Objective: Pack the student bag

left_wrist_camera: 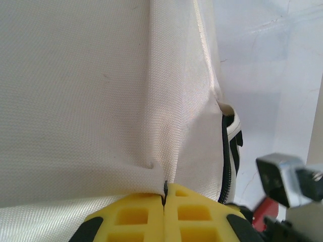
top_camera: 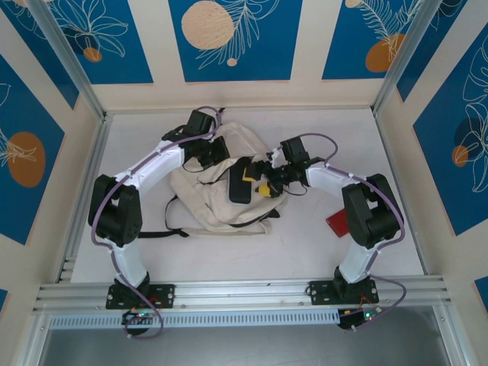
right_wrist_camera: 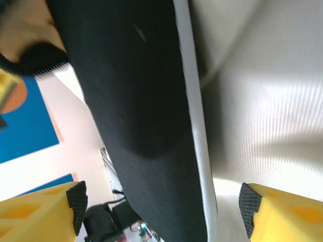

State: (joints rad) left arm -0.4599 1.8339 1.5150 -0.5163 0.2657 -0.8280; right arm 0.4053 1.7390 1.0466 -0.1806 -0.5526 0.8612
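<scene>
The student bag (top_camera: 221, 200), cream fabric with black straps, lies in the middle of the table. My left gripper (top_camera: 210, 150) is at the bag's far edge. In the left wrist view its yellow fingers (left_wrist_camera: 136, 214) are shut on a fold of the bag's cream fabric (left_wrist_camera: 91, 101), beside the black zipper (left_wrist_camera: 225, 151). A flat black item with a pale edge (top_camera: 240, 181) rests at the bag's opening. My right gripper (top_camera: 264, 185) is just right of it. In the right wrist view the jaws (right_wrist_camera: 162, 206) stand open around the black item (right_wrist_camera: 136, 101), with a gap on each side.
A red flat object (top_camera: 336, 225) lies on the table under my right arm; its corner (left_wrist_camera: 263, 212) also shows in the left wrist view. A black strap (top_camera: 162, 233) trails left from the bag. Metal frame posts and patterned walls enclose the table.
</scene>
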